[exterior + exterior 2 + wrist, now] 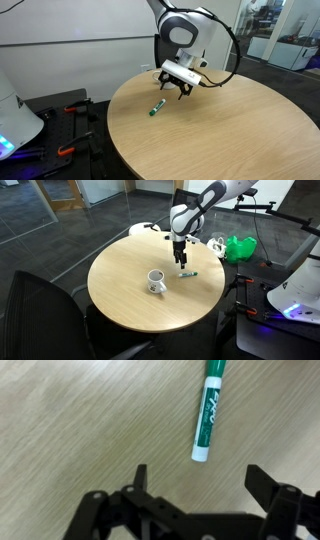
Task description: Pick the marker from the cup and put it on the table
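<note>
The green marker lies flat on the round wood-grain table, whitish end toward my fingers. It also shows in both exterior views. My gripper is open and empty, just above the table and a little clear of the marker; it shows in both exterior views. The white cup stands upright on the table, to the side of the marker, apart from it. It is out of sight in the wrist view.
A dark chair stands at the table's near edge. A green bag and a white object sit beyond the table. A dark cart with tools stands beside the table.
</note>
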